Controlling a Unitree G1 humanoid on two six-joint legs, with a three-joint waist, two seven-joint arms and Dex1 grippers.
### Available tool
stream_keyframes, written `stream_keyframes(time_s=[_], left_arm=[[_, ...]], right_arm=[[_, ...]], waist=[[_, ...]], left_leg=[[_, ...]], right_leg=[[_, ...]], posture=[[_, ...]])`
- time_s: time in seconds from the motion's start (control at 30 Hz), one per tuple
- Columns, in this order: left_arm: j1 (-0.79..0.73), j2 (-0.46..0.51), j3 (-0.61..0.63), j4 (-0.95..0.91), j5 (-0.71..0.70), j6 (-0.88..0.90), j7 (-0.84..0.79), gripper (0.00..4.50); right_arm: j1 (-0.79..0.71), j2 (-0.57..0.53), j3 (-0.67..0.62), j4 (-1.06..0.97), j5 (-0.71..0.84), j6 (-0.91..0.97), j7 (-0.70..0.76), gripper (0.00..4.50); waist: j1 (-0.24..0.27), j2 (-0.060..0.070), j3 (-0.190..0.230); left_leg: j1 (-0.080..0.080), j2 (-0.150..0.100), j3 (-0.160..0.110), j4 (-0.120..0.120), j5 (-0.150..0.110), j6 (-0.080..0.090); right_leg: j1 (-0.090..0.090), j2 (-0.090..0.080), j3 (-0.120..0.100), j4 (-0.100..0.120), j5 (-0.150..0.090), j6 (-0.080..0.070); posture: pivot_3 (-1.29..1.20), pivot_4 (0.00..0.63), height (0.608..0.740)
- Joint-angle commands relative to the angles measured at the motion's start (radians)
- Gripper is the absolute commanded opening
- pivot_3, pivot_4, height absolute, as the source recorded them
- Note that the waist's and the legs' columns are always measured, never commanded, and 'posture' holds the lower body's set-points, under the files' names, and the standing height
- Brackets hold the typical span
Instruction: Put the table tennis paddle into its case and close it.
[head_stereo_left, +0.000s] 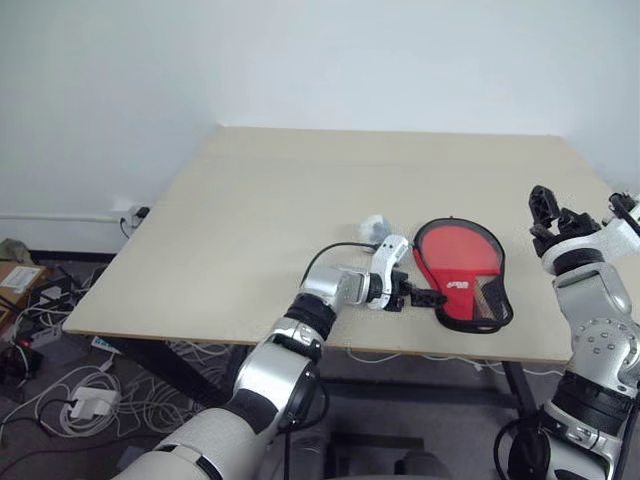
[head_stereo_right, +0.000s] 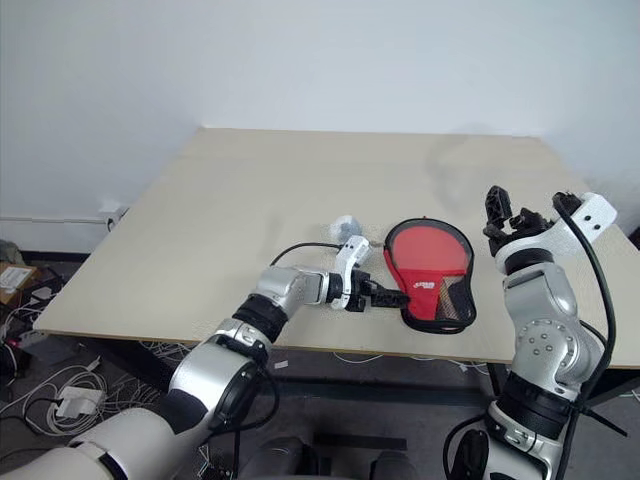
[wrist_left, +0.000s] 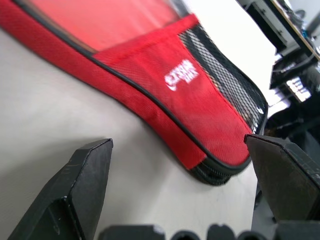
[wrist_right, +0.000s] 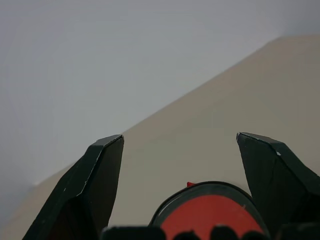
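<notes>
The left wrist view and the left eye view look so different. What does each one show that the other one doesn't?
Left wrist view: the case's white logo readable, the weave of its black mesh, and the zipper teeth along its lower edge.

Left eye view: the whole table, the white wall, floor cables, a small pale lump, and the right gripper held above the table edge.

Both: the red case and the open left gripper beside its narrow end.

case (wrist_left: 150, 65): red woven cloth, black mesh end | table (head_stereo_left: 260, 200): matt pale wood
</notes>
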Motion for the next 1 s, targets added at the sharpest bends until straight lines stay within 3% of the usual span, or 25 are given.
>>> stream_keyframes(time_s=[0.03,0.5,0.7,1.0], left_arm=[[-0.054,-0.080,0.038,0.029,-0.031,0.037,0.042,4.50],[-0.108,-0.184,0.109,0.131,-0.156,0.112,0.011,4.50],[-0.115,-0.205,0.053,0.117,-0.149,0.162,-0.074,4.50],[-0.118,-0.257,0.089,0.199,-0.165,0.138,-0.005,4.50]], right_arm=[[0.001,-0.014,-0.001,-0.023,-0.002,-0.029,-0.007,3.89],[0.026,-0.018,0.001,-0.017,-0.006,-0.072,-0.031,3.89],[0.028,-0.025,-0.003,-0.010,-0.004,-0.079,-0.037,3.89],[0.038,-0.027,0.010,-0.016,-0.019,-0.083,-0.053,3.89]], waist=[[0.000,0.000,0.000],[0.002,0.000,0.000],[0.001,0.000,0.000],[0.002,0.000,0.000]], left_leg=[[0.000,0.000,0.000,0.000,0.000,0.000],[0.000,-0.001,0.000,0.000,0.000,0.000],[0.000,-0.003,0.000,0.000,0.000,0.000],[0.000,-0.001,0.000,0.000,0.000,0.000]], right_leg=[[0.000,0.000,0.000,0.000,0.000,0.000],[0.001,0.000,0.000,0.000,0.000,0.000],[0.000,0.000,0.000,0.000,0.000,0.000],[0.001,-0.001,0.000,0.000,0.000,0.000]], posture=[[0.00,0.000,0.715],[0.00,0.000,0.715],[0.00,0.000,0.715],[0.00,0.000,0.715]])
